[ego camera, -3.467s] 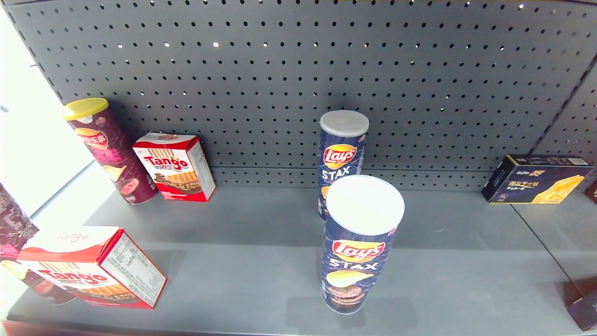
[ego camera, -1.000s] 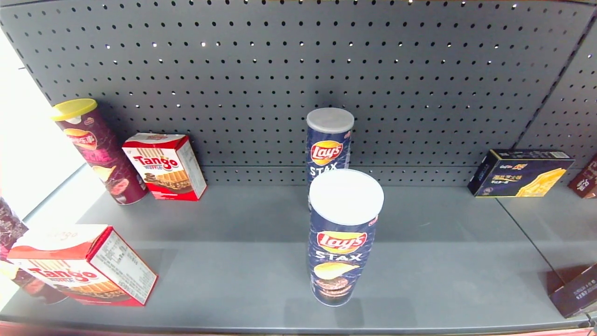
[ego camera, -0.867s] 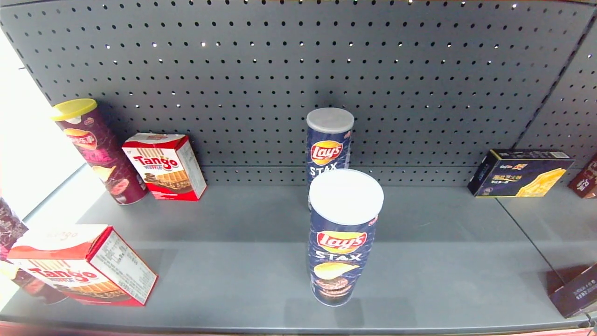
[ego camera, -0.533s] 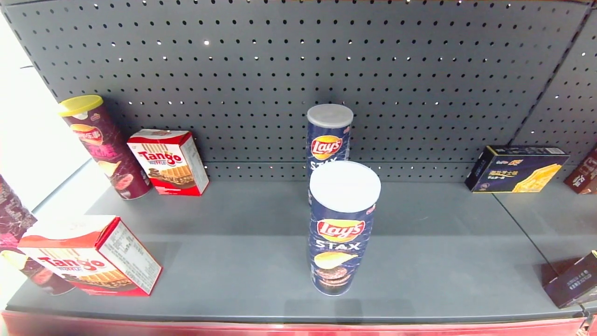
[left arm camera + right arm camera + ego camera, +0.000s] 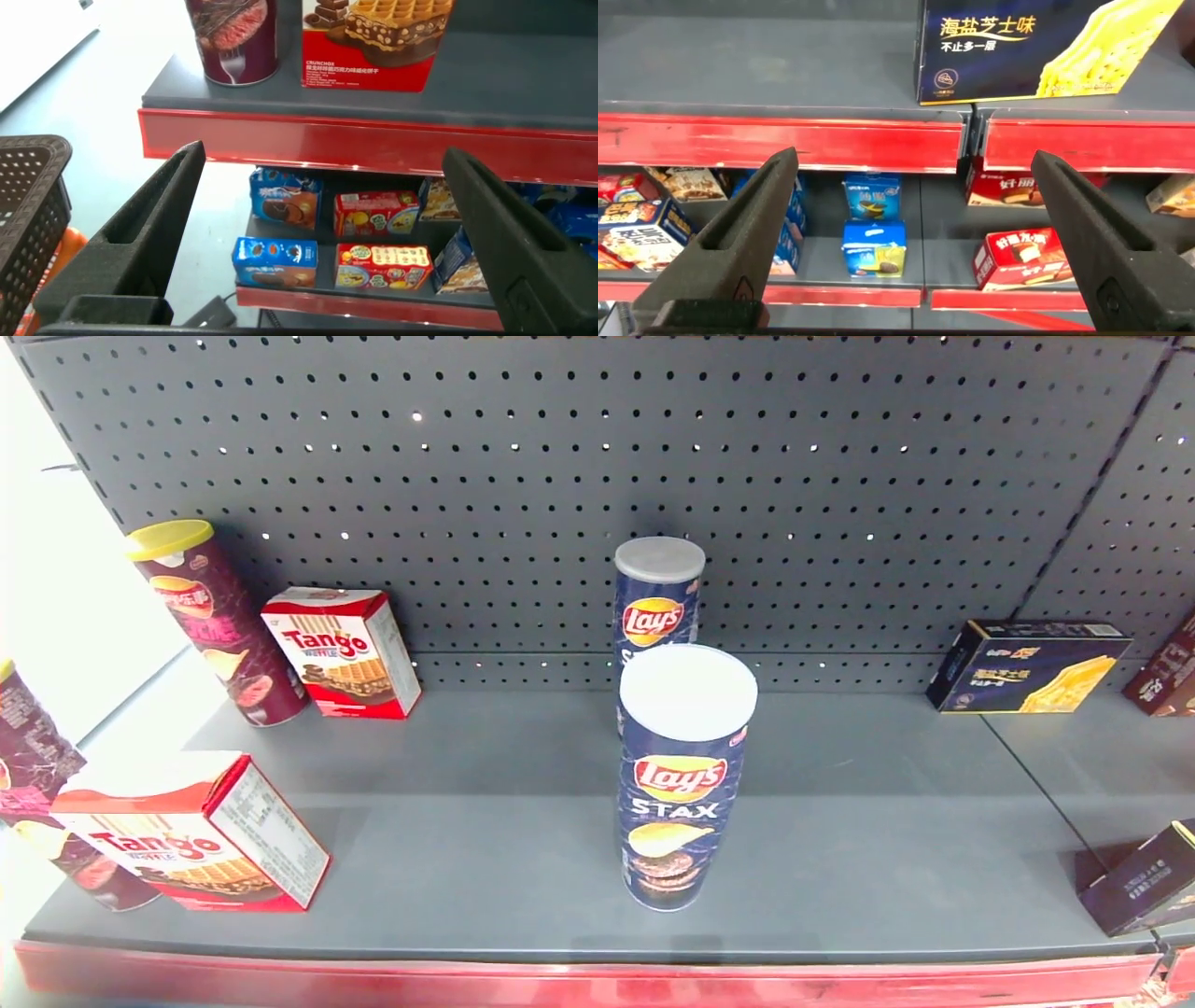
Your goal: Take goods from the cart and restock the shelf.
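Front chip can [image 5: 684,784] upright on shelf [image 5: 887,821], long axis vert., label frontward; L gripper [image 5: 322,159] & R gripper [image 5: 915,157] wide, empty.

landmark: front blue chip can [image 5: 684,784], upright, white lid. rear blue can [image 5: 656,588] straight behind it, upright, partly hidden by it. well left of it, at the back: back maroon can [image 5: 217,621], yellow lid, with the back wafer box [image 5: 341,653] just beside. left of it, about level: front wafer box [image 5: 191,845], then the edge maroon can [image 5: 47,803] farther out. far right, back: dark blue box [image 5: 1027,665] on its long side. right, front: dark box [image 5: 1139,877], tilted. grey pegboard [image 5: 560,448] behind all.
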